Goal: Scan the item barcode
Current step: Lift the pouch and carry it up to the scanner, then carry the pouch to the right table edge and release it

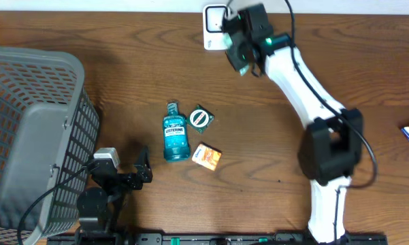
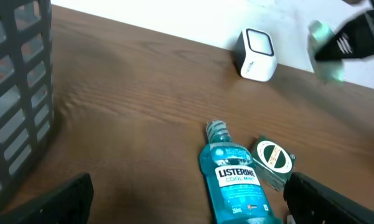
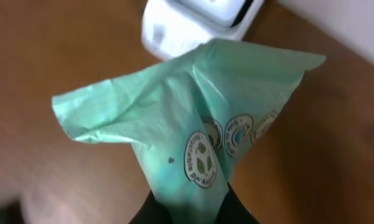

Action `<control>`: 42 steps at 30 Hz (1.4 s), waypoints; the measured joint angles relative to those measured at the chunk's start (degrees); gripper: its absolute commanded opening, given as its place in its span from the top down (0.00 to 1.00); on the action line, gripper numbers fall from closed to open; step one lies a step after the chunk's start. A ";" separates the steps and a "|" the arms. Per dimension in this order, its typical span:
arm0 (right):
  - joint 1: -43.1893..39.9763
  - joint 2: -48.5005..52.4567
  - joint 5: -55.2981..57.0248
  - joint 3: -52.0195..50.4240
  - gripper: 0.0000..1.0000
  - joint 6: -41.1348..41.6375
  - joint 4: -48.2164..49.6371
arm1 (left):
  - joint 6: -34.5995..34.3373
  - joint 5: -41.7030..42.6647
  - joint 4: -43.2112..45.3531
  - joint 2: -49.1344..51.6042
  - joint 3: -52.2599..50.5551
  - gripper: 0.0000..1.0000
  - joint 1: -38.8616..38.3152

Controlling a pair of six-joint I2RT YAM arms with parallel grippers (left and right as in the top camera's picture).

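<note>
The green packet (image 3: 193,124) is at the far side of the counter (image 1: 122,82), pinched by its narrow end in the right hand (image 3: 180,211), which is clenched on it. From that grip the packet fans out and points away from the hand, toward the white scanner (image 3: 199,18). Its long axis therefore runs from the hand to the scanner. In the overhead view the scanner sits just to the far left of the packet, against the back edge of the counter. The right wrist view shows the packet's loose upper edge overlapping the scanner's body, but I cannot tell whether the two touch.

The side of the packet turned to the wrist camera carries round printed badges and no barcode that I can make out. The code is probably on the other face or too small to see. The coming move likely turns on presenting that printed face squarely to the scanner's window, with a small shift to the far left.

The left hand (image 1: 126,175) is released, with its fingers spread wide. It sits at the near left beside the grey basket (image 1: 27,136), well apart from the scanner. A blue mouthwash bottle (image 1: 175,133) lies between the two hands.
</note>
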 measured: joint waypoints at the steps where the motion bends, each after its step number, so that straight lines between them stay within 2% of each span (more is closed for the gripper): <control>1: 0.00 2.34 0.81 3.87 0.99 -0.09 -0.98 | 0.00 0.00 -0.02 0.00 0.00 0.02 0.00; 4: 0.00 9.57 3.21 15.32 0.99 -0.61 -3.58 | 0.00 0.00 -0.02 0.00 0.00 0.02 0.00; 9: 0.00 19.23 7.08 28.26 0.99 -1.16 -5.75 | 0.00 0.00 0.00 0.00 0.00 0.02 0.00; 18: 0.00 23.19 9.55 31.95 0.99 -0.85 -7.19 | 0.00 0.00 0.00 0.00 0.00 0.02 0.00; 22: -0.02 23.19 11.78 36.06 0.99 0.52 -15.19 | 0.00 0.00 0.00 0.00 0.00 0.02 0.00; 28: -1.75 23.19 18.25 44.74 0.99 4.94 -32.28 | 0.00 0.00 -0.02 0.00 0.00 0.02 0.00; 33: -9.09 23.17 26.49 45.97 0.99 11.63 -38.75 | 0.00 0.00 0.00 0.00 0.00 0.02 0.00; 42: -30.84 23.17 33.86 40.35 0.99 17.55 -35.12 | 0.00 0.00 0.00 0.00 0.00 0.02 0.00</control>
